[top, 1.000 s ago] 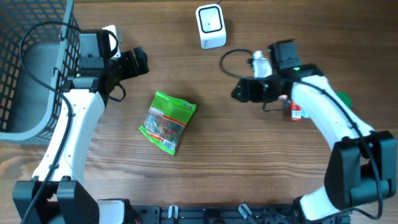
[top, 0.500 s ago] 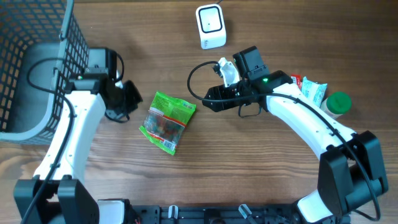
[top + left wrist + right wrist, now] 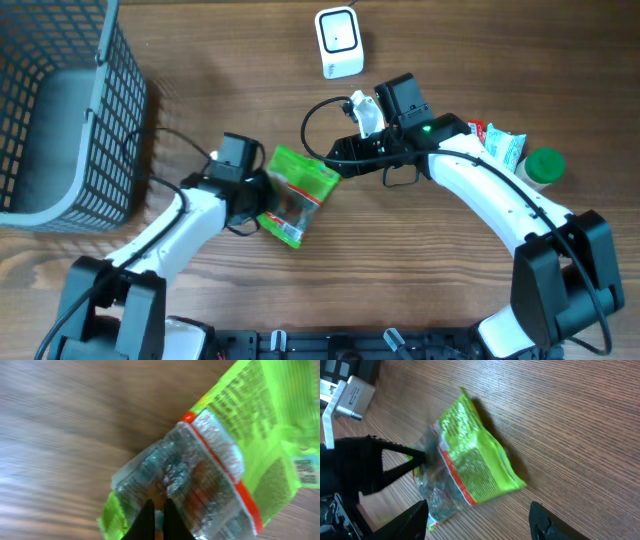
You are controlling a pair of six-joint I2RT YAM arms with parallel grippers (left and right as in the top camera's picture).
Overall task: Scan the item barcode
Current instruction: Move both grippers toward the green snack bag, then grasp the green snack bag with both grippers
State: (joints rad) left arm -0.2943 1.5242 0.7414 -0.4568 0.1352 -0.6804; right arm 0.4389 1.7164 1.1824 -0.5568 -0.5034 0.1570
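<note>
The item is a green and clear snack bag (image 3: 298,190) lying mid-table, its left end pinched by my left gripper (image 3: 262,200). In the left wrist view the black fingers (image 3: 148,521) are shut on the bag's clear end (image 3: 200,475), and a small white barcode patch (image 3: 306,471) shows near the bag's right edge. My right gripper (image 3: 335,158) hovers just right of the bag, open with nothing between its fingers (image 3: 415,520); its wrist view looks down on the bag (image 3: 470,465). The white scanner (image 3: 338,42) stands at the far edge.
A grey wire basket (image 3: 60,110) fills the far left corner. At the right lie a white and red packet (image 3: 500,148) and a green-lidded jar (image 3: 545,165). The right arm's cable (image 3: 318,115) loops above the bag.
My left arm has swung from beside the basket to the bag and shut on its left end; the bag has shifted right and tilted. The right gripper moved left earlier, then held still.
</note>
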